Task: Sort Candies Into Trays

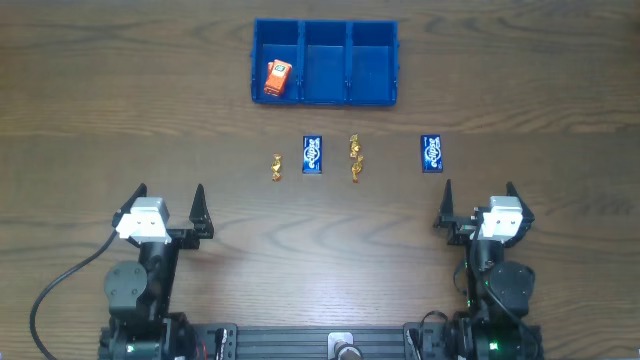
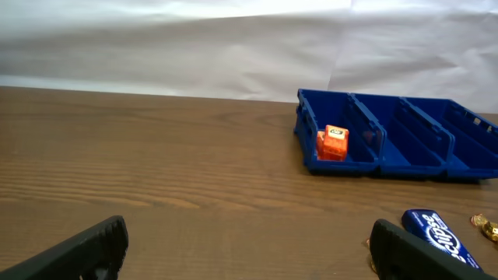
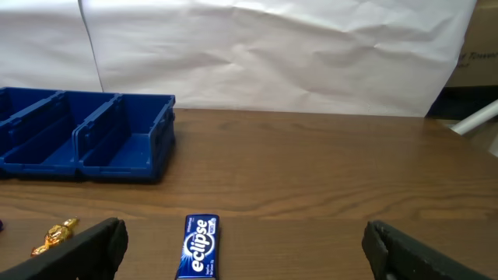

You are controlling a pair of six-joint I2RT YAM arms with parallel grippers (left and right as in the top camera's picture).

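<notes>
Beneath my arms: a brown wood-grain tabletop (image 1: 100, 120), its grain running side to side.
Behind the table: a creased white sheet (image 2: 194, 47) hangs as a backdrop; past its right end stands a brown cardboard box (image 3: 478, 47).
Near left: my left pincer (image 1: 169, 195) is spread wide with nothing between its fingers, well above the wood close to my base.
Far side, middle: a blue plastic three-compartment tray (image 1: 325, 98); orange candy packs (image 1: 278, 78) lie overlapping in its left compartment.
Row between tray and arms, left to right: a single gold-wrapped candy (image 1: 277, 167); just beside it a blue rectangular gum pack (image 1: 312, 154); a small cluster of gold-wrapped candies (image 1: 356, 160); well apart, a second blue gum pack (image 1: 432, 153), which lies ahead of my right arm.
Near right: my right pincer (image 1: 479, 192) is also spread wide and grips nothing.
Hard to make out: whether the cluster counts two or three pieces; my left finger (image 2: 412, 253) hides part of the first gum pack; the cardboard box and a pale bar (image 3: 475, 120) below it are cut off at the edge.
</notes>
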